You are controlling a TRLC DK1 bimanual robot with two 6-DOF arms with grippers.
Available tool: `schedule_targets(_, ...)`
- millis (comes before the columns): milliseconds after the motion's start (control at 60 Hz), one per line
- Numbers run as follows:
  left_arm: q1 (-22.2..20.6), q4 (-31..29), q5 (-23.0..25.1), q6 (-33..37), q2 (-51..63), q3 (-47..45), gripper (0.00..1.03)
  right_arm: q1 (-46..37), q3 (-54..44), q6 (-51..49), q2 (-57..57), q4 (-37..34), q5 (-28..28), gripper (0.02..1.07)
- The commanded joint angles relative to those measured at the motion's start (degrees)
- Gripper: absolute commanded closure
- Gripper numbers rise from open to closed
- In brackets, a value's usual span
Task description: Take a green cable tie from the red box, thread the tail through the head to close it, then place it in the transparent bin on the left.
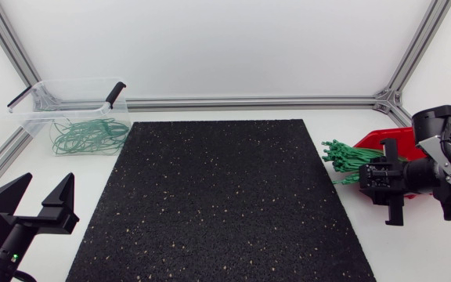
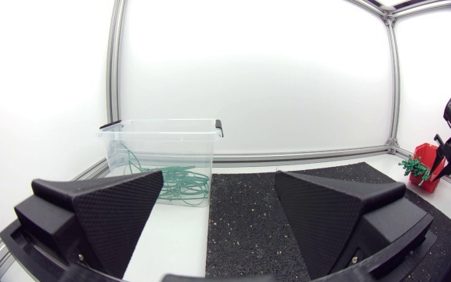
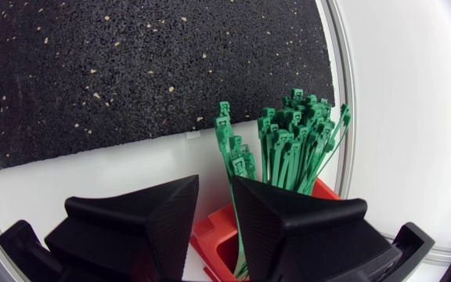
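Right gripper [image 3: 215,182] over red box [image 1: 376,140], jaws narrowly spread astride one green cable tie [image 3: 229,149], likely lining up a pick; left gripper [image 2: 219,176] waits wide-jawed near transparent bin [image 1: 30,117].

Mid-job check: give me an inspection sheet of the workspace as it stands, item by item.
Surface: white table with a black speckled mat across its middle.
Job's things: red box at the right, with loose green cable ties sticking out of it; transparent bin at the far left, with looped green ties inside.
Clutter: nothing seen.
Tools: left tool open and holding nothing, at the table's near left corner; right tool over the red box, open by a narrow gap, with one tie running beside a finger.
Cables: nothing seen.
Surroundings: white walls and a metal frame around the table.
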Motion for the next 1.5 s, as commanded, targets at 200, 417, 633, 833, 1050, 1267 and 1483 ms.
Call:
schedule_targets(200,-0.01,-1.02,0.21,-1.51,0.38,-2.35,0.04,-0.50,-2.32,-4.06,-0.08,-1.28,1.56,0.71)
schedule_targets(417,-0.09,-1.02,0.21,-1.60,0.56,-2.35,0.04,-1.21,-2.32,-4.23,-0.87,-1.10,1.39,0.71)
schedule_targets(633,-0.09,-1.19,0.30,-1.60,0.56,-2.35,0.04,-0.94,-1.45,-3.62,-0.52,0.92,1.04,0.71)
schedule_targets(833,-0.01,-1.28,0.74,-1.60,0.56,-2.26,0.04,-0.41,0.05,-2.03,1.41,2.50,1.04,0.71)
schedule_targets(1050,-0.01,-1.28,0.74,-1.60,0.56,-2.26,0.04,0.73,1.63,-0.28,3.08,4.44,1.04,0.71)
schedule_targets(1267,-0.01,-1.37,0.83,-1.60,0.65,-2.26,0.04,1.43,2.51,0.25,5.19,4.88,1.65,0.71)
schedule_targets(1483,-0.01,-1.37,0.83,-1.60,0.82,-2.26,0.04,1.17,0.05,-1.51,3.52,3.91,1.91,0.71)
